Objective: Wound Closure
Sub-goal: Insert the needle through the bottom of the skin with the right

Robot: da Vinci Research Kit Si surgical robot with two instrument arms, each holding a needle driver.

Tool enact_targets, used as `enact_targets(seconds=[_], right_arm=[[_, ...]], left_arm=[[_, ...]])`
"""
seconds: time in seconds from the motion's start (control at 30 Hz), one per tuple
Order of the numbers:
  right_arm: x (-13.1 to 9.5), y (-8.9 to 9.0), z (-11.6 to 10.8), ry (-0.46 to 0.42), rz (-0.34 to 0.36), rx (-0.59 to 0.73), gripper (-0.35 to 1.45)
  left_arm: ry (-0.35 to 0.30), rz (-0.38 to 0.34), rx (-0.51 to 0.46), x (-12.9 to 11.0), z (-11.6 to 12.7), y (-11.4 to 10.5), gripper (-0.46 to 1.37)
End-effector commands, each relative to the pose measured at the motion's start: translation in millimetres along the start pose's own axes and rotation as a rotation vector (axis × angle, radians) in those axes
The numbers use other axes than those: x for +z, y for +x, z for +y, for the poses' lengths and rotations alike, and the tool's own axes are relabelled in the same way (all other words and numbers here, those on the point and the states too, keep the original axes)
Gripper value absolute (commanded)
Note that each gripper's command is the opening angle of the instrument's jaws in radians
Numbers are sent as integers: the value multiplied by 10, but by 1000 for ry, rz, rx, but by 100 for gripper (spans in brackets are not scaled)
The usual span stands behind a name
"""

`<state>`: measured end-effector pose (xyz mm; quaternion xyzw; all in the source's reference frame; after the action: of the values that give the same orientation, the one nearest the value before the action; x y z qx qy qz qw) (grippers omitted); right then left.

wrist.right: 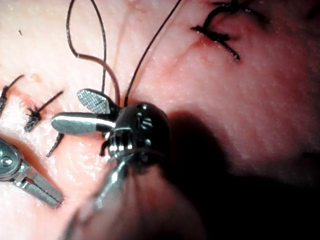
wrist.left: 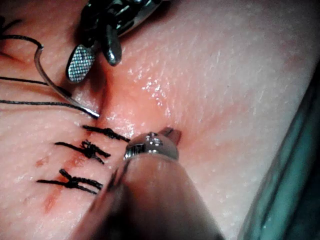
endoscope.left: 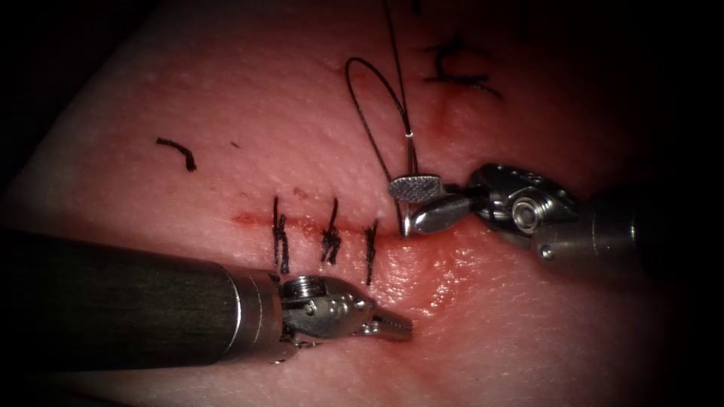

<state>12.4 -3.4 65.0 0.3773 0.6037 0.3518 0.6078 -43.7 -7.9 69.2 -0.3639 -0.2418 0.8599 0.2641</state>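
The curved needle (endoscope.left: 412,160) stands upright just right of the third stitch (endoscope.left: 371,249), its tip sunk into the tissue (endoscope.left: 249,113) at the cut (endoscope.left: 249,220). My right tool (endoscope.left: 406,205) has its jaws open beside the needle's lower part and grips nothing. In the left wrist view the needle (wrist.left: 55,85) arcs down into the cut beside the right tool (wrist.left: 95,67). Black thread (endoscope.left: 362,83) loops up from the needle's rear end. On the tissue below the cut lies my left tool (endoscope.left: 406,330), shut and holding nothing.
Three tied stitches (endoscope.left: 330,235) cross the cut left of the needle. An older stitch (endoscope.left: 456,71) sits at the upper right. A cut end of thread (endoscope.left: 177,153) lies upper left. Red fluid (endoscope.left: 430,271) wets the tissue below the right tool.
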Motion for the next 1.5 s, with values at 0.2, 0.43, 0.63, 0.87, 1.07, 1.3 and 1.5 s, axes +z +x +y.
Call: enact_targets(seconds=[0.2,0.43,0.63,0.87,1.07,1.3,1.5], right_arm=[[-23,7,10,-78,-43,-51,99],[-17,23,31,-170,-39,-133,88],[1,28,38,-214,-83,-234,75],[14,20,33,-222,-136,-321,75],[17,19,32,-250,-161,-397,75],[26,16,35,-286,-176,-430,72],[31,12,37,-307,-204,-441,58]], left_arm=[[-4,0,0,0,0,0,-35],[-7,0,-2,3,0,2,-35],[-9,0,0,0,0,-1,-35],[-12,-1,3,-3,0,-4,-35],[-11,2,2,-2,0,-3,-35],[-10,2,3,-1,0,-4,-35],[-10,2,3,-1,1,-4,-35]])
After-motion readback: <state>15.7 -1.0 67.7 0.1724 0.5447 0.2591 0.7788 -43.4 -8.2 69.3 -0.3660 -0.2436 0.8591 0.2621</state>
